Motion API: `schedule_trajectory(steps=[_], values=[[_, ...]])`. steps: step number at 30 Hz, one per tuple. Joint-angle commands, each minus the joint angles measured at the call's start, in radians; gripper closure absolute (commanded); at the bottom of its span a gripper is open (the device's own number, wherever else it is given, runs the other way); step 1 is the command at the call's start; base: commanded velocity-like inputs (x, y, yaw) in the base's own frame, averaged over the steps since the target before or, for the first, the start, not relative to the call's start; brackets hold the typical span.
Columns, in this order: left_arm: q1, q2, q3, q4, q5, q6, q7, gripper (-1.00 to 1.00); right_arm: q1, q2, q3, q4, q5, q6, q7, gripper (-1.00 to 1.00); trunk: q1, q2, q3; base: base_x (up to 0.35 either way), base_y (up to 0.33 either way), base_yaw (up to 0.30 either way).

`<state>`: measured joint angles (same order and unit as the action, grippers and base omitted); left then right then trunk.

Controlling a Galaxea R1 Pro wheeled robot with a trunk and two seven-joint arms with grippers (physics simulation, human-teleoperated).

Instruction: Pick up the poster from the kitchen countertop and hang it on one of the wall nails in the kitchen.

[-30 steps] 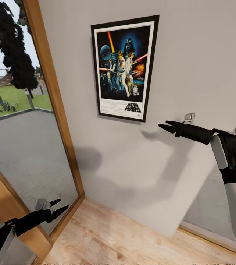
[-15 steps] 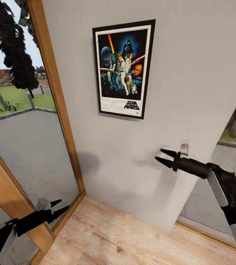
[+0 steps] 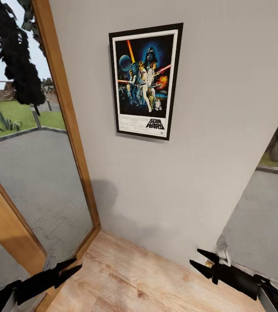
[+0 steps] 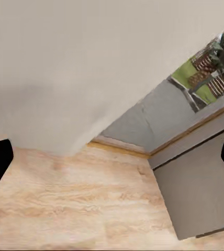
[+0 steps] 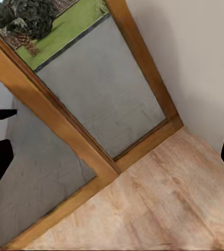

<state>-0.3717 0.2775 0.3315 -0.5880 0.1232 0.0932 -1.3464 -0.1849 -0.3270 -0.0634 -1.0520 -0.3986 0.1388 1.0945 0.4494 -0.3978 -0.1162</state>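
Low by the floor (image 3: 126, 277), below the poster (image 3: 145, 80), both grippers are seen with fingers spread and nothing held. The right gripper (image 3: 205, 263) is cut off by the frame corner behind its wrist, with its tips close to the foot of the wall (image 3: 225, 95). The left gripper (image 3: 68, 268) is partly cropped too, beside the wooden door frame (image 3: 67, 125). The poster hangs flat and upright on the wall, well above both grippers; its hanging point is hidden behind it. In the wrist views only dark finger edges are shown.
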Motion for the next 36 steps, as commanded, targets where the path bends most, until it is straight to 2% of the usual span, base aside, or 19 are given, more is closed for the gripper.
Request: schedule_trajectory(steps=[1, 2, 4, 8, 9, 10, 12, 13, 14, 15, 16, 18, 19, 20, 22, 28, 29, 36], values=[[-0.001, 0.006, 0.014, 0.189, 0.0, -0.081, -0.015, -1.0, 0.011, -0.004, -0.001, 0.206, -0.003, -0.031, 0.003, -1.0, 0.001, -0.002, -0.002, 0.0, 0.0, 0.0], [-0.001, 0.009, 0.015, 0.252, -0.001, -0.107, -0.016, -1.0, 0.012, -0.005, -0.001, 0.281, -0.002, -0.051, 0.003, -1.0, 0.001, -0.002, -0.002, 0.0, 0.0, 0.0], [-0.001, 0.018, 0.016, 0.318, -0.001, -0.13, -0.017, -1.0, 0.013, -0.006, 0.0, 0.363, -0.001, -0.081, 0.002, -1.0, 0.001, -0.002, -0.002, 0.0, 0.0, 0.0], [-0.001, 0.053, 0.018, 0.465, -0.002, -0.197, -0.013, -1.0, 0.014, -0.006, 0.006, 0.576, 0.003, -0.179, -0.004, -1.0, 0.001, -0.002, -0.002, 0.0, 0.0, 0.0], [0.046, 0.083, 0.015, 0.553, -0.005, -0.244, 0.223, -1.0, 0.015, -0.001, 0.01, 0.923, 0.054, -0.29, -0.368, -1.0, 0.001, -0.002, -0.002, 0.0, 0.0, 0.0], [0.058, 0.072, 0.014, 0.556, -0.006, -0.244, 0.328, -1.0, 0.015, 0.002, 0.011, 0.959, 0.056, -0.294, -0.488, -1.0, 0.001, -0.002, -0.002, 0.0, 0.0, 0.0], [0.063, 0.06, 0.013, 0.557, -0.006, -0.245, 0.4, -1.0, 0.015, 0.004, 0.011, 0.979, 0.057, -0.295, -0.566, -1.0, 0.001, -0.002, -0.002, 0.0, 0.0, 0.0], [0.073, 0.028, 0.012, 0.559, -0.007, -0.242, 0.683, -1.0, 0.015, 0.012, 0.012, 1.032, 0.058, -0.296, -0.775, -1.0, 0.001, -0.002, -0.002, 0.0, 0.0, 0.0], [0.074, 0.014, 0.012, 0.559, -0.007, -0.242, 0.764, -1.0, 0.015, 0.016, 0.012, 1.043, 0.058, -0.296, -0.812, -1.0, 0.001, -0.002, -0.002, 0.0, 0.0, 0.0], [0.074, 0.005, 0.012, 0.559, -0.007, -0.241, 0.807, -1.0, 0.015, 0.018, 0.012, 1.048, 0.058, -0.297, -0.827, -1.0, 0.001, -0.002, -0.002, 0.0, 0.0, 0.0], [0.075, -0.016, 0.012, 0.559, -0.007, -0.241, 0.893, -1.0, 0.015, 0.024, 0.012, 1.054, 0.058, -0.296, -0.852, -1.0, 0.001, -0.002, -0.002, 0.0, 0.0, 0.0], [0.075, -0.04, 0.012, 0.559, -0.007, -0.241, 0.982, -1.0, 0.015, 0.03, 0.012, 1.059, 0.058, -0.296, -0.87, -1.0, 0.001, -0.002, -0.002, 0.0, 0.0, 0.0], [0.075, -0.076, 0.012, 0.559, -0.008, -0.241, 1.12, -1.0, 0.015, 0.04, 0.011, 1.064, 0.058, -0.295, -0.888, -1.0, 0.001, -0.002, -0.002, 0.0, 0.0, 0.0], [0.075, -0.088, 0.012, 0.559, -0.008, -0.241, 1.164, -1.0, 0.015, 0.042, 0.011, 1.065, 0.058, -0.295, -0.892, -1.0, 0.001, -0.002, -0.002, 0.0, 0.0, 0.0], [0.076, -0.127, 0.012, 0.559, -0.007, -0.24, 1.319, -1.0, 0.015, 0.049, 0.011, 1.067, 0.057, -0.294, -0.901, -1.0, 0.001, -0.002, -0.002, 0.0, 0.0, 0.0], [0.076, -0.158, 0.012, 0.56, -0.007, -0.24, 1.451, -1.0, 0.015, 0.066, 0.011, 1.069, 0.056, -0.292, -0.906, -1.0, 0.001, -0.002, -0.002, 0.0, 0.0, 0.0], [0.076, -0.161, 0.012, 0.56, -0.007, -0.24, 1.473, -1.0, 0.015, 0.075, 0.01, 1.068, 0.055, -0.292, -0.907, -1.0, 0.001, -0.002, -0.002, 0.0, 0.0, 0.0], [0.076, -0.162, 0.012, 0.56, -0.007, -0.242, 1.478, -1.0, 0.015, 0.089, 0.01, 1.067, 0.054, -0.293, -0.907, -1.0, 0.001, -0.002, -0.002, 0.0, 0.0, 0.0]])
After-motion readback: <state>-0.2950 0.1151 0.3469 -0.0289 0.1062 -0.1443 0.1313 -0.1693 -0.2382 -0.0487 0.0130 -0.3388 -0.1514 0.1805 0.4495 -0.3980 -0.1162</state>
